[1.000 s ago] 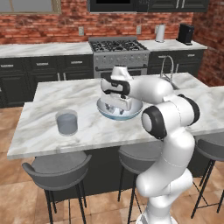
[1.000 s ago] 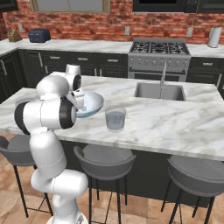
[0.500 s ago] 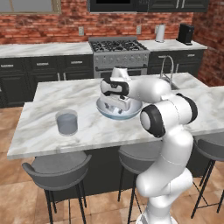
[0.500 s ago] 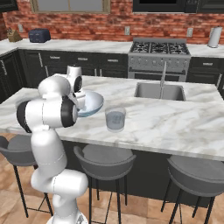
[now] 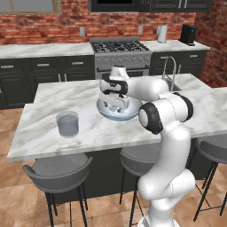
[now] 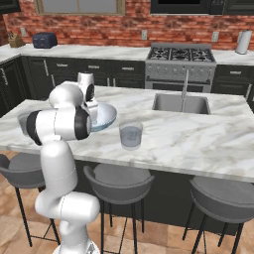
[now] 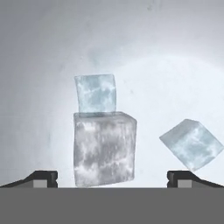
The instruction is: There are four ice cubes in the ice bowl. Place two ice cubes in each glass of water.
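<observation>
While it hangs low inside the ice bowl (image 5: 133, 112), the gripper (image 7: 112, 177) stands spread wide, holding nothing; one ice cube (image 7: 104, 148) sits between its fingertips (image 7: 43, 178), seemingly untouched. Two more cubes (image 7: 95, 92) show near it in the bowl. Two glasses flank the bowl: one (image 5: 68, 123) left, another (image 6: 131, 135) right.
</observation>
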